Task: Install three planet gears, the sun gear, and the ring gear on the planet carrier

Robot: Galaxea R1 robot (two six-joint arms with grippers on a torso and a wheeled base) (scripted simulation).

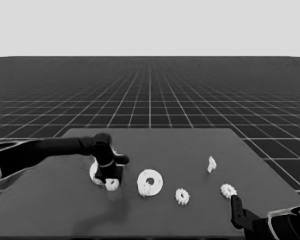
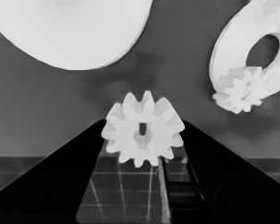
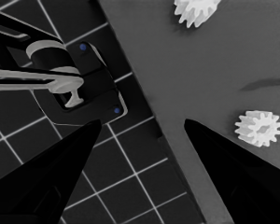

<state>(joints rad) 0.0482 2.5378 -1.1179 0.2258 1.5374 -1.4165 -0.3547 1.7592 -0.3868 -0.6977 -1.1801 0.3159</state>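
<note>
My left gripper (image 1: 111, 180) (image 2: 143, 125) is shut on a planet gear (image 1: 112, 185) (image 2: 142, 134), held by its teeth between both fingers just in front of the ring gear, the larger round part (image 1: 95, 172) (image 2: 70, 32). To its right lies the planet carrier, the smaller round part (image 1: 151, 181) (image 2: 233, 42), with one planet gear (image 1: 148, 188) (image 2: 239, 93) sitting on its near rim. Two more gears (image 1: 182, 196) (image 1: 228, 190) lie loose farther right. My right gripper (image 1: 235, 206) (image 3: 143, 122) is parked open at the table's near right corner.
A thin white piece (image 1: 211, 163) stands behind the loose gears. The right wrist view shows two gears (image 3: 259, 128) (image 3: 196, 10) near the table edge, and dark machinery (image 3: 79, 88) with blue lights beyond it. The left arm partly covers the larger round part.
</note>
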